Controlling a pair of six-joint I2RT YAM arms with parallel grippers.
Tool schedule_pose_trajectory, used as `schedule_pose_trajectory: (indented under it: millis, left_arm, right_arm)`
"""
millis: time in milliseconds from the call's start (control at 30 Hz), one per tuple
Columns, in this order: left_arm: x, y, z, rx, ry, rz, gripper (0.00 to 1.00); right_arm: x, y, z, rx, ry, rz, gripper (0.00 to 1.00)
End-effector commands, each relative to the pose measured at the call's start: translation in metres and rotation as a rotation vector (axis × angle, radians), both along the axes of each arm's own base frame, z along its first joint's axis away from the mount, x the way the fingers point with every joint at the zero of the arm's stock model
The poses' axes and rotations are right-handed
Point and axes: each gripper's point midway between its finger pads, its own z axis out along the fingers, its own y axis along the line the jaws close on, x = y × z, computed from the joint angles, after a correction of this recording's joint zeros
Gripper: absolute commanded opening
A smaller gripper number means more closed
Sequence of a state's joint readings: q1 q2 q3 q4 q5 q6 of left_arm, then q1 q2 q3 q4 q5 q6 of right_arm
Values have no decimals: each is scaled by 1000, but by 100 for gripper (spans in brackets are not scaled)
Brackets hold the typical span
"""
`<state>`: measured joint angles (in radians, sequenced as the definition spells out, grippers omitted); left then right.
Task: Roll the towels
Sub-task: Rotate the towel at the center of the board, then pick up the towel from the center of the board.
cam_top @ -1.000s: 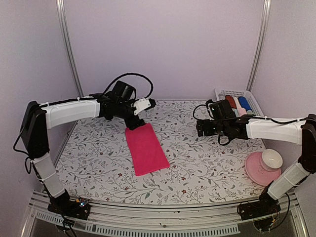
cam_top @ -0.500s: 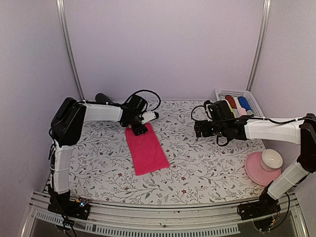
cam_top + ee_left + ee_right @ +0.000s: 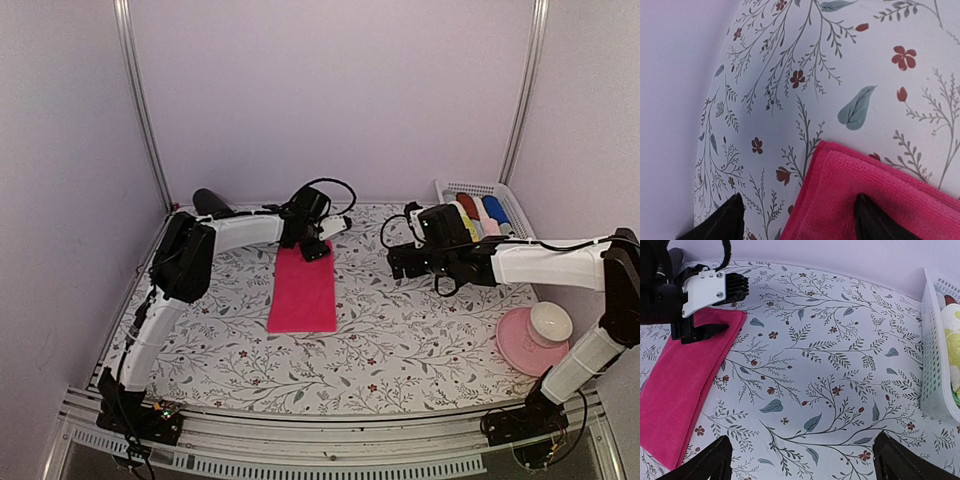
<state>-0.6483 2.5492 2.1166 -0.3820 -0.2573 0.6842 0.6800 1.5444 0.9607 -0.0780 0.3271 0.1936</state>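
A hot pink towel (image 3: 303, 295) lies flat and lengthwise on the flowered table, left of centre. My left gripper (image 3: 318, 250) is at its far end, open and low. In the left wrist view (image 3: 800, 220) the towel's far corner (image 3: 865, 190) lies between the fingertips, one tip over the cloth, the other over bare table. My right gripper (image 3: 397, 265) is open and empty, above the table to the towel's right; its wrist view (image 3: 807, 460) shows the towel (image 3: 680, 380) at the left. Several rolled towels (image 3: 480, 212), yellow, red, pale and blue, lie in a white basket (image 3: 520, 205).
A black cylinder (image 3: 208, 200) lies at the back left by the wall. A pink plate with a white bowl (image 3: 535, 338) stands at the front right. The basket's wall (image 3: 932, 340) is at the right wrist view's right edge. Walls close the back and sides.
My left arm has swung right along the back, and the towel's far end has shifted right with it, so the towel now lies straighter. My right gripper has crept slightly left.
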Motion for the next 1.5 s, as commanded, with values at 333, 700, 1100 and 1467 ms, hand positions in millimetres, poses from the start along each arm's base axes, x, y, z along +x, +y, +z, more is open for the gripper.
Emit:
schedule_pose_trajectory:
  millis: [333,700,1100,1467]
  left_arm:
    - [-23,52,124,-203,-58,-63,97]
    - [-221,108,71,-137,-63,-528,97]
    - [-293,90,8,-58,-4,-672,95]
    - [-279,86,-28,55,-7,-553,67]
  right_arm:
    - [-51,124,-28,-216,-157,670,99]
    - [-75,146,-56,-327,-159,785,95]
    - [-79,138,-43,-254,-127,667,95]
    - [-86,120,-26,-231,-162,632,95]
